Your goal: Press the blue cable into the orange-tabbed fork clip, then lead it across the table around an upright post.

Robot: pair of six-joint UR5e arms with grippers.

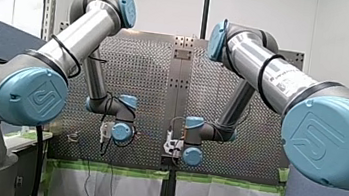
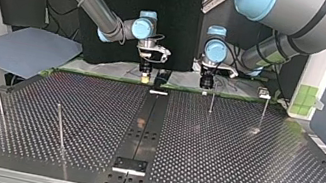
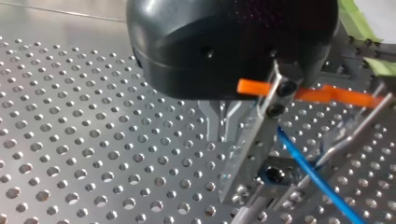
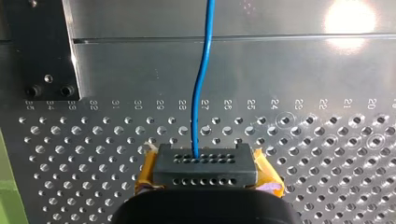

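Grip on the blue cable (image 4: 201,84) was carried by my right gripper (image 4: 205,164). Its tips, backed by yellow pads (image 4: 148,175), were closed together on the cable, which left them and ran straight ahead over the table (image 2: 242,151). Holding the line close to the tips, in my judgement, kept the free length short and steerable for pressing. My left gripper (image 2: 207,84) hung low just beside the orange-tabbed fork clip (image 3: 336,95). There the cable passed under the orange tab and ran on beside the clip's base. I judged this station was chosen so that this arm could guide or press the line at the fork. How far that gripper was open, and whether it had hold of anything, I could not tell. Nor could I tell whether the cable was seated in the fork. In the top view both grippers stood at the far edge of the table, one on each side of the centre seam. Count: two arms, two grippers, one blue cable, one fork clip in view, and four upright posts (image 2: 211,101). In the top view two posts stood far right, the second at (image 2: 264,112). The other two stood near left, at (image 2: 59,124) and (image 2: 0,111). The near-left pair stood well apart from both grippers, so I judged the leading step not yet begun.
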